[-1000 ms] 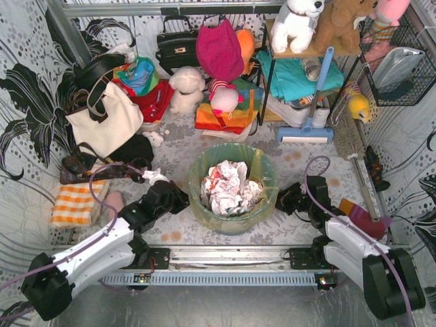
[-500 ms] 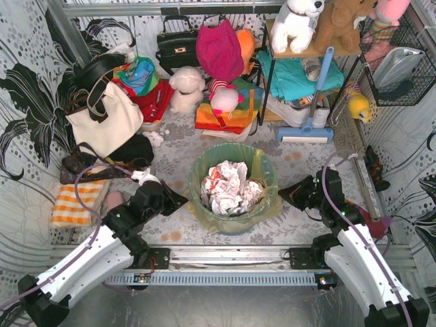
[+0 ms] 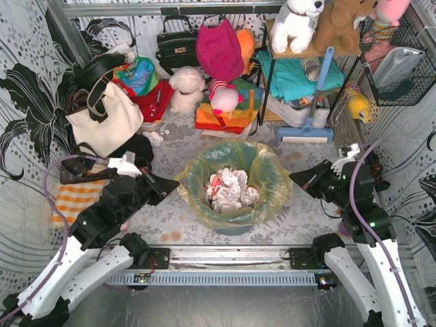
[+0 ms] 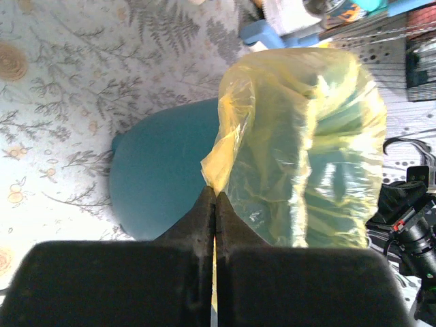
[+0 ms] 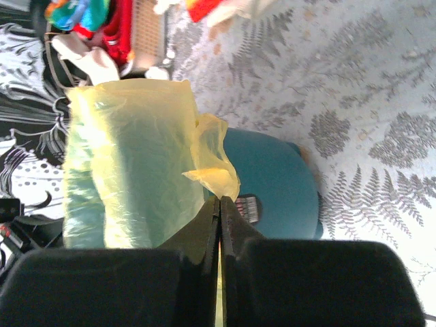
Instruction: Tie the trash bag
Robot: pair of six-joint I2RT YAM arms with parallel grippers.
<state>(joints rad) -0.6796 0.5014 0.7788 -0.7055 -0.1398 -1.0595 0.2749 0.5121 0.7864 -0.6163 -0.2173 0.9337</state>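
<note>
The left gripper [image 3: 172, 185] has its fingers pressed together on the left lip of the trash bag [image 3: 271, 178]. The bag is a thin yellow film lining a teal bin [image 3: 231, 225], which stands at the middle of the near edge of the table [image 3: 163, 218], and crumpled white paper [image 3: 230, 187] lies inside the bag. At the right, the right gripper [image 3: 294, 175] pinches the bag's right lip with its fingers closed tight, and the plastic is spread wide between the two grippers.
</note>
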